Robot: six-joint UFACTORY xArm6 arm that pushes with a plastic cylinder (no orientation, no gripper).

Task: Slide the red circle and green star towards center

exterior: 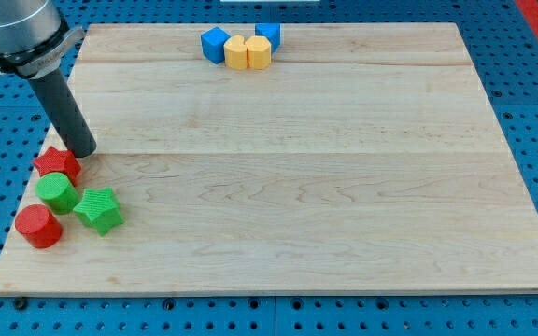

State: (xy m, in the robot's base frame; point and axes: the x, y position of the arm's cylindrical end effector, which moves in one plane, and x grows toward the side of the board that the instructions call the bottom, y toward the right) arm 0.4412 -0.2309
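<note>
The red circle (38, 226) sits near the board's bottom left corner. The green star (98, 209) lies just to its right. A green circle (57, 191) is above them, touching or nearly touching both, and a red star (57, 164) is above that. My tip (81, 149) is at the view's left, just above and to the right of the red star, close to it. It stands well above the red circle and the green star.
A blue block (215, 44), a yellow block (237, 53), a second yellow block (258, 52) and another blue block (268, 35) cluster at the top middle of the wooden board (297, 177). A blue pegboard surrounds the board.
</note>
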